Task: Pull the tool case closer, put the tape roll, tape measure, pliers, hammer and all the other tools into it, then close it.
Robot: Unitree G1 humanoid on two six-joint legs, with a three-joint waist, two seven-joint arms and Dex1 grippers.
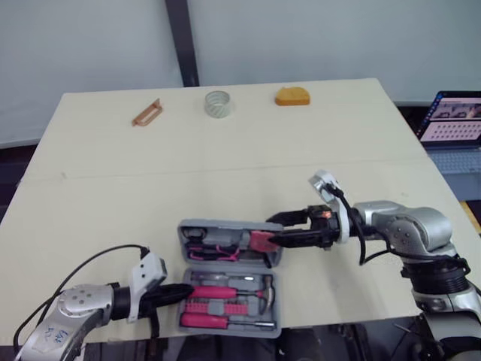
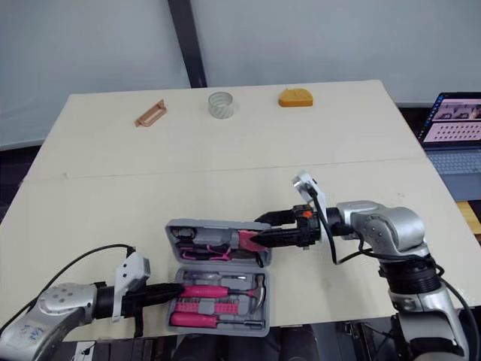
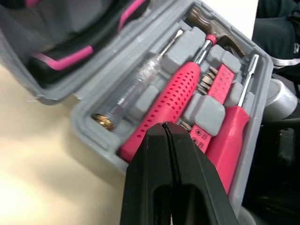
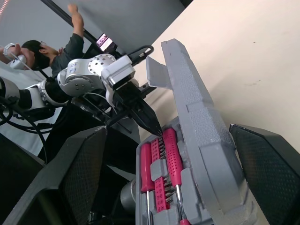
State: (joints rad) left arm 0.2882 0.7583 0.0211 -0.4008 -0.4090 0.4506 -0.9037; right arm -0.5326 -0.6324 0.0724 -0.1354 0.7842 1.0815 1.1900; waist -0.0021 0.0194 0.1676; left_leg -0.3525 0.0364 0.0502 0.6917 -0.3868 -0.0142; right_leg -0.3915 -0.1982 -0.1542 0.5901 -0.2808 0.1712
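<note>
Left gripper (image 3: 165, 126) pinched closed, tip at the pink hammer (image 3: 173, 98) handle in the open tool case (image 1: 229, 331), which sits at the worktop (image 1: 113, 188) near edge. Right gripper (image 1: 284, 229) spread wide, straddling the raised lid (image 4: 187, 93).

Judgement: swing the lid shut; the left tip must move clear.

Tape roll (image 1: 218, 103), brown loop-shaped piece and orange bread slice lie well apart at the far edge.

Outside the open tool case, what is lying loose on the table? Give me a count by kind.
tape roll: 1
bread slice, orange: 1
brown loop-shaped piece: 1
Total: 3
</note>
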